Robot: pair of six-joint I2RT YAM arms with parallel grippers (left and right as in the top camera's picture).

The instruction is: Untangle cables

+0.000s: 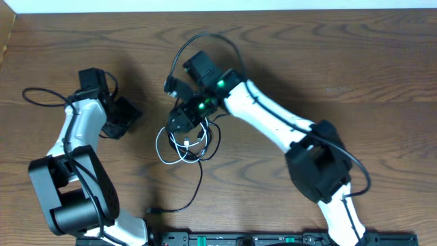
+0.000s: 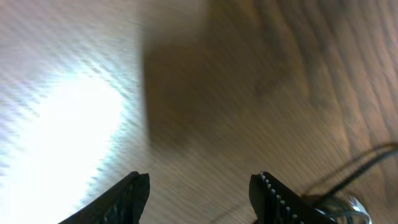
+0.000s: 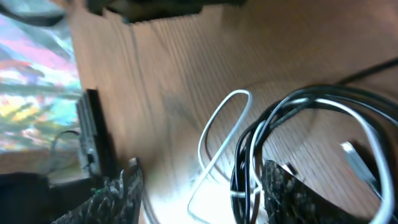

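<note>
Overhead: I see the black cable (image 1: pixel 199 183) and white cable (image 1: pixel 160 147) looped together mid-bench (image 1: pixel 307 55), black tail trailing toward the arm bases | right wrist: my right tool (image 3: pixel 199 193) spread wide, loops between its fingers, nothing pinched | left wrist: left tool (image 2: pixel 199 186) gaping, empty, over bare wood

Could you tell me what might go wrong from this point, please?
The open right gripper hovers over the thin white cord with the thin black cord coiled across it; closing may pinch both and tighten the tangle. The open left gripper holds nothing, so both cords could drag along together.
</note>
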